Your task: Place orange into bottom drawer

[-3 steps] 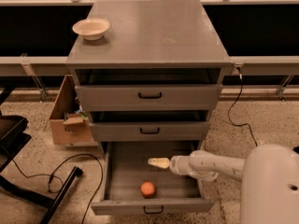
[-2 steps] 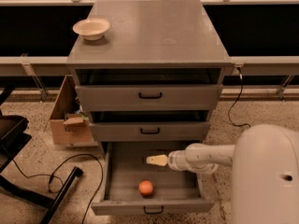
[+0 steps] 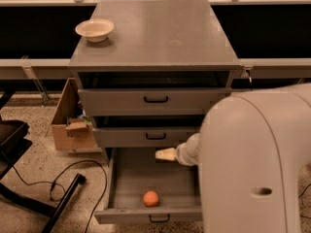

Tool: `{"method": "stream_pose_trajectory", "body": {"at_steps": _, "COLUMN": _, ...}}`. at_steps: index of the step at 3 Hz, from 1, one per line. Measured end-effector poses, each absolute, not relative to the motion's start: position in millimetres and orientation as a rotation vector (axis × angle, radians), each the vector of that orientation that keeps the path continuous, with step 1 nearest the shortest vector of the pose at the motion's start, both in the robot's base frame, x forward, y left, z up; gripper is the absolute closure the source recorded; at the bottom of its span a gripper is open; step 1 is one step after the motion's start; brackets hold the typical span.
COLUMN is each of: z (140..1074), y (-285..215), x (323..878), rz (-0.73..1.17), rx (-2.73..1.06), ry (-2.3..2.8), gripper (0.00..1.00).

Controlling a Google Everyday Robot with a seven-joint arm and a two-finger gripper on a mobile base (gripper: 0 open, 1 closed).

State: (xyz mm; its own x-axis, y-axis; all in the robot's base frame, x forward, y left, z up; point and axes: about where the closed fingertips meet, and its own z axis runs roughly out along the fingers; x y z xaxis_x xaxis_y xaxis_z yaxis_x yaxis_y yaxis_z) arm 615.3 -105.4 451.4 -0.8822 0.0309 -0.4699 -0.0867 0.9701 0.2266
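Note:
The orange (image 3: 150, 198) lies on the floor of the open bottom drawer (image 3: 127, 176), near its front edge. The drawer is pulled out, with its small black handle (image 3: 159, 219) at the front. My gripper (image 3: 164, 154) hangs over the back of the drawer, just under the middle drawer, up and to the right of the orange and apart from it. My white arm (image 3: 252, 164) fills the right of the view and hides the drawer's right side.
A cream bowl (image 3: 95, 29) sits on the cabinet top at the back left. Two shallower drawers (image 3: 155, 99) stand slightly open above. A cardboard box (image 3: 70, 125) stands left of the cabinet. Black cable (image 3: 53, 183) and a dark chair base (image 3: 12, 140) lie on the floor at left.
My arm has swung toward the camera and now covers much more of the right side. The gripper has risen. The orange has stayed in place.

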Motion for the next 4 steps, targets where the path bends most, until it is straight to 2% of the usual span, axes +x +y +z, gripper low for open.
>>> {"method": "stream_pose_trajectory", "body": {"at_steps": 1, "z": 512.0, "y": -120.5, "x": 609.3, "rz": 0.215, "rx": 0.03, "ry": 2.57, "gripper": 0.0}}
{"method": "stream_pose_trajectory", "body": {"at_steps": 2, "z": 533.6, "y": -125.7, "x": 600.3, "rz": 0.189, "rx": 0.037, "ry": 2.556, "gripper": 0.0}}
{"method": "stream_pose_trajectory", "body": {"at_steps": 4, "z": 545.1, "y": -141.7, "x": 621.6, "rz": 0.277, "rx": 0.0, "ry": 2.524, "gripper": 0.0}}
